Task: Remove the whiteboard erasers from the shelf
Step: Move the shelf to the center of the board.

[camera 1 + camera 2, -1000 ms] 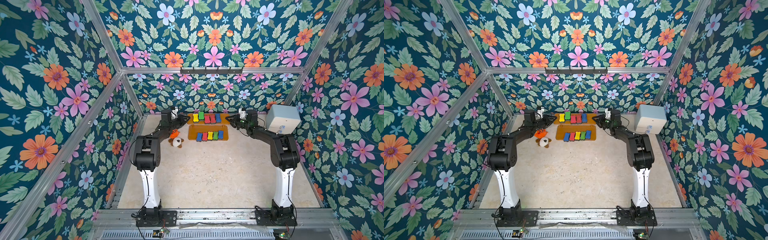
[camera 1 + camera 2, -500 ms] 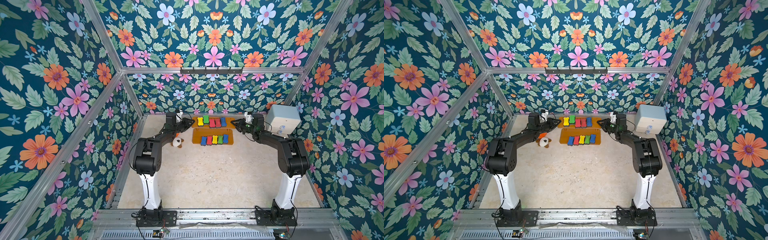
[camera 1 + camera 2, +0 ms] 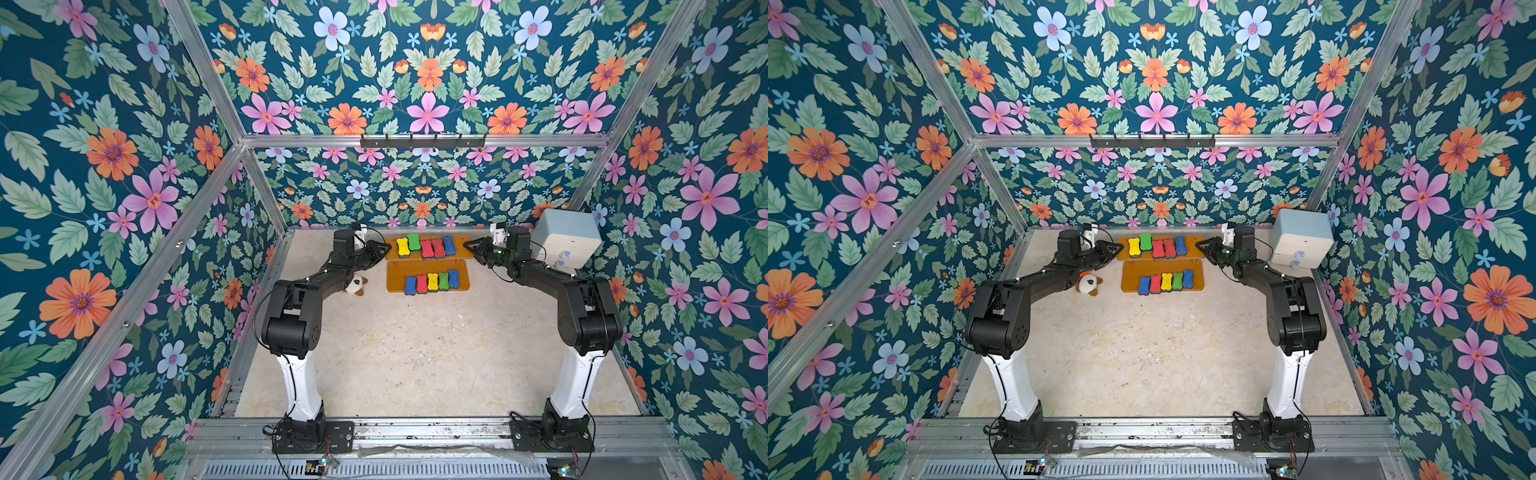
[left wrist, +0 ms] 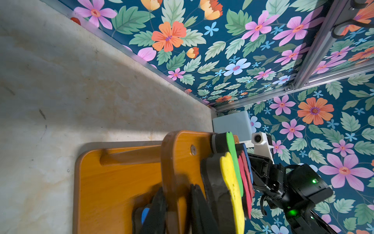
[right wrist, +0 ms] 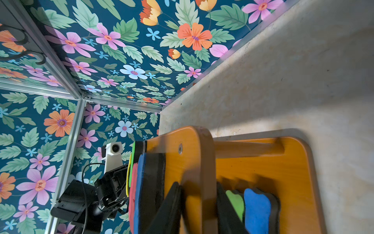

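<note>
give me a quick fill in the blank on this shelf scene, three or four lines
The top board of the shelf carries ___ erasers.
On that board, the eraser nearest the left tool is ___.
The pale drawer box stands beside the ___ arm.
The lower board's two end erasers are both ___.
Missing words: five, yellow, right, blue.

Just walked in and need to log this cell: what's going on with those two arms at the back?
Both arms reach to the small wooden shelf. The left gripper is clamped on one end of its top board; the right gripper straddles the other end, grip unclear. All ten whiteboard erasers sit on the shelf, five per tier, none removed.
</note>
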`<state>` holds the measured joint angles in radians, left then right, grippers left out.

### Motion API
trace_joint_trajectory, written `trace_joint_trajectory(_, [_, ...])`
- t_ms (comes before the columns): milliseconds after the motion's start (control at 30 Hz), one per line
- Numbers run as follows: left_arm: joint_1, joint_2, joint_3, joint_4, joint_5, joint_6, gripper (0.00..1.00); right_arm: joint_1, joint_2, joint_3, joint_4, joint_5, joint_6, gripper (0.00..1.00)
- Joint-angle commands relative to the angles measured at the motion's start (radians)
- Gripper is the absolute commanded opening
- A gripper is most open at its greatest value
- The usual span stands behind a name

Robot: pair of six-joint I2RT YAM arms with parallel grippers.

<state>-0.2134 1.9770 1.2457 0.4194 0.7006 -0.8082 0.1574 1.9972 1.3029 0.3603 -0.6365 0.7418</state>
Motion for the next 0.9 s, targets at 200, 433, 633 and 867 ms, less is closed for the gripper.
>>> trace_joint_trajectory(200, [-0.014, -0.003, 0.002, -0.150, -0.015, 0.177, 0.38, -0.008, -0.001, 0.003, -0.057, 0.058, -0.090, 0.46])
trace_joint_trajectory(433, [-0.003, -0.032, 0.025, -0.207, -0.073, 0.227, 0.46, -0.035, -0.046, 0.000, -0.108, 0.080, -0.131, 0.56])
trace_joint_trajectory(633, [-0.001, -0.053, 0.099, -0.359, -0.154, 0.270, 0.45, -0.057, -0.109, 0.000, -0.190, 0.125, -0.188, 0.60])
trace_joint_trajectory(867, [-0.006, -0.132, 0.109, -0.490, -0.242, 0.340, 0.43, -0.011, -0.187, 0.029, -0.301, 0.195, -0.285, 0.59])
